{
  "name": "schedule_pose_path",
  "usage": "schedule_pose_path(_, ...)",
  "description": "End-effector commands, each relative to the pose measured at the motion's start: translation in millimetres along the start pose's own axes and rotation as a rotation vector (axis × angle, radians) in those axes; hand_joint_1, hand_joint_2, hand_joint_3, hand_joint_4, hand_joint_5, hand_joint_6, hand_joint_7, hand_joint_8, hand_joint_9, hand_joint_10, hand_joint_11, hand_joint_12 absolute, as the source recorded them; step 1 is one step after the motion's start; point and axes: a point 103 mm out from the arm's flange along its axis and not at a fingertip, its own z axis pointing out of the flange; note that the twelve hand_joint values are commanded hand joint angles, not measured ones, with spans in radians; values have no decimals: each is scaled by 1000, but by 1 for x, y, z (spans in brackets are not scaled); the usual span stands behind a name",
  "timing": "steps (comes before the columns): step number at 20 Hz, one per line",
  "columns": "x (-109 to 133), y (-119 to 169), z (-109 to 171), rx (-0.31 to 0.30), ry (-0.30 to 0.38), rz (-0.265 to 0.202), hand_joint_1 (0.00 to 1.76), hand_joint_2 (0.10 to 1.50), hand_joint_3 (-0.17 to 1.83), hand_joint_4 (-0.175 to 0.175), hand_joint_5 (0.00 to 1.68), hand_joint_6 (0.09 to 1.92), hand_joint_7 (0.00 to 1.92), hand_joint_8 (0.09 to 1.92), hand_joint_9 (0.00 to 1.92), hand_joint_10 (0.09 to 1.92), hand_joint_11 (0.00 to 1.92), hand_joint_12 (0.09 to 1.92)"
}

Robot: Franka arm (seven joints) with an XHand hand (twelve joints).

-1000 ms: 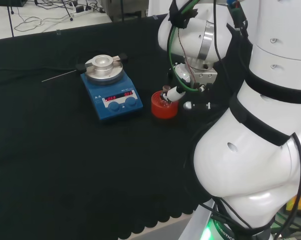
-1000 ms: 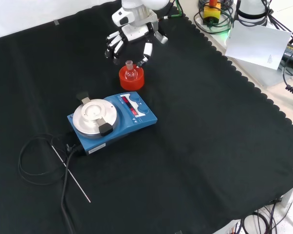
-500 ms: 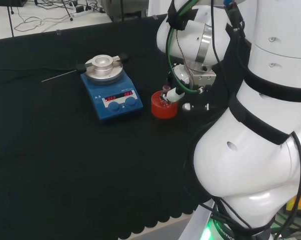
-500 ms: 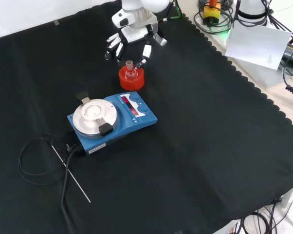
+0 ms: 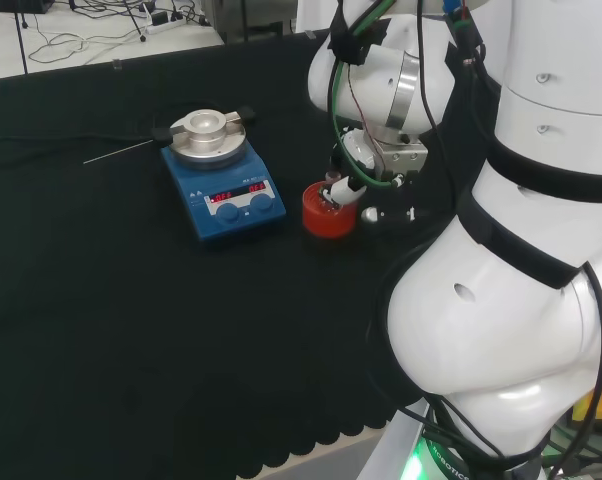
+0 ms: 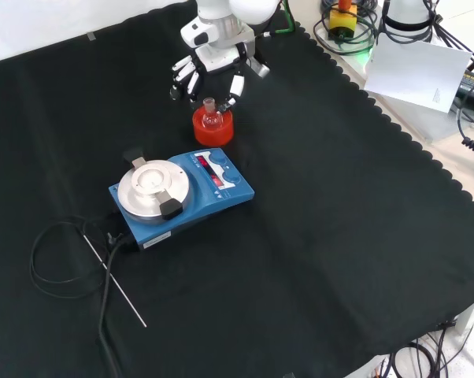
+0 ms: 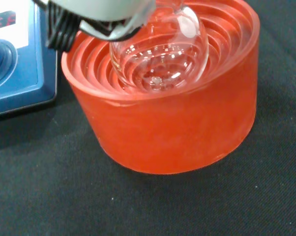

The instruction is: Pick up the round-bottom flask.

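Sitting in red ribbed stand, clear round-bottom flask, robot hand above

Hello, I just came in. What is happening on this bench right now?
A white robot arm is reaching its hand down to a small round-bottom flask of clear glass. The flask sits in a red ribbed stand on the black cloth, just beyond a blue hotplate stirrer in the front view. The fingers are spread around the flask's neck and are not closed on it, so the flask is not yet lifted.
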Motion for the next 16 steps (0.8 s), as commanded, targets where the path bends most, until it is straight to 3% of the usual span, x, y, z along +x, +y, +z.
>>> schedule_pose_path(1,1,0,-2,-20,-17,2,1066,832,394,90,1099,787,353,722,544,681,235,1381)
schedule_pose_path(3,0,0,-3,-19,-17,6,1093,855,362,96,1138,784,379,720,571,668,261,1369)
schedule_pose_path(8,-3,-1,-7,-33,-27,11,1101,880,349,63,1112,845,398,713,596,643,277,1361)
schedule_pose_path(13,3,1,-21,-24,-18,13,1131,724,614,30,1174,831,470,707,651,616,323,1346)
schedule_pose_path(16,10,2,-39,8,-34,11,1125,700,665,60,1168,860,491,709,664,611,342,1342)
